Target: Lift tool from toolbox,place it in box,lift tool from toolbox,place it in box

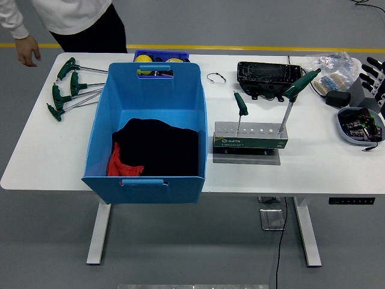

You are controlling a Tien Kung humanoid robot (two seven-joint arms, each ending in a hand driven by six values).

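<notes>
A white worktop (pixel 180 165) on white legs is seen over a grey floor crossed by a yellow line along the top of the frame. A blue box (pixel 147 129), left of centre, holds black and red cloth. Right of it, a grey tool stand (pixel 251 137) carries two green-handled tools (pixel 240 105), upright and tilted. More green-handled tools (pixel 69 87) lie at upper left. The right hand (pixel 374 75), at the right edge, is seen with fingers spread, holding nothing. A person's hand (pixel 27 49) hangs at upper left.
</notes>
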